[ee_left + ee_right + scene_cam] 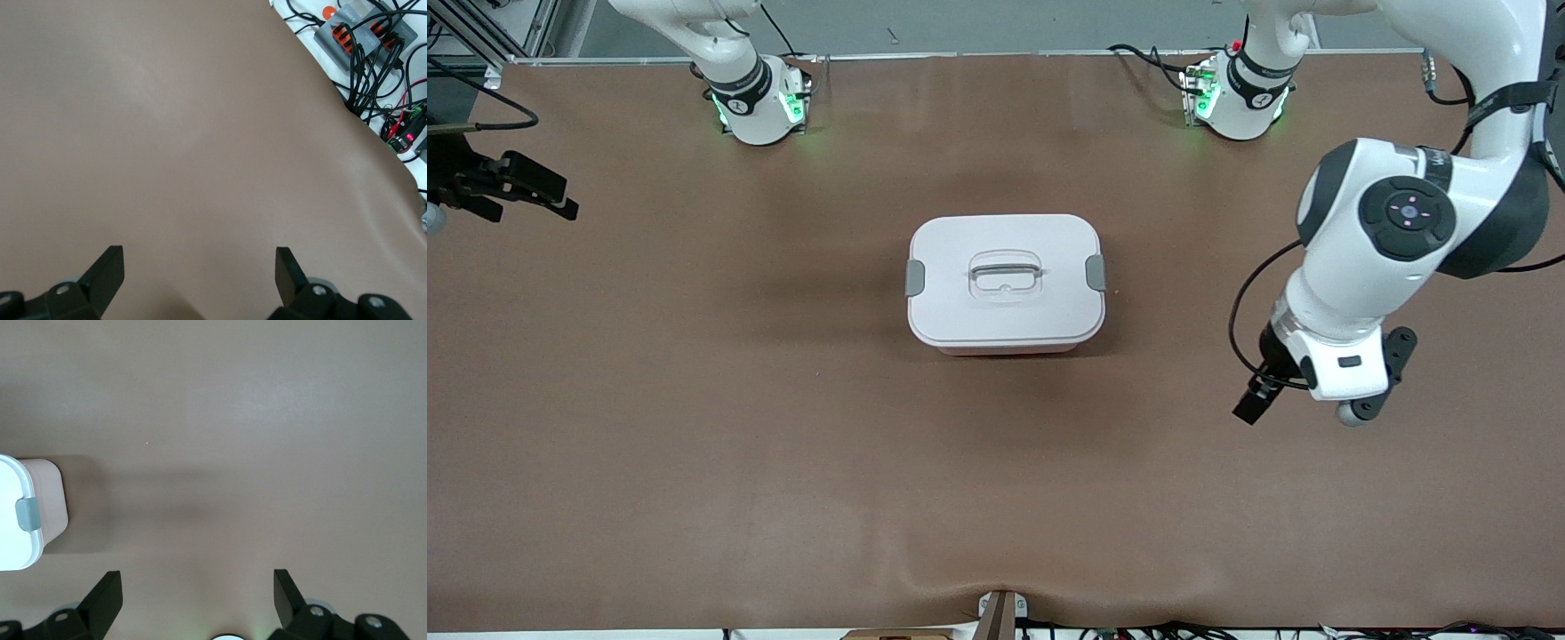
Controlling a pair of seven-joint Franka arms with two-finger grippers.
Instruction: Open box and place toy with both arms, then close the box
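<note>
Right gripper (197, 597): held over bare table toward the right arm's end, well apart from the box; its fingers (107, 590) are spread wide and nothing is held between them.
Table (694, 427): covered by a brown mat; both arm bases are mounted along its edge farthest from the front camera.
Box (1006, 283): set upright near the middle of the table, between the two arms; pink walls are seen under a white lid.
Lid (960, 316): seated flat on the box, with a grey clip (915, 277) at each short end and a handle (1006, 267) lying flat in a recess at its centre.
Left gripper (199, 275): held over bare table toward the left arm's end, well apart from the box; its fingers (108, 270) are released, spread wide, with nothing between them.
Cables (373, 47): seen in the left wrist view, lying off the table's edge.
</note>
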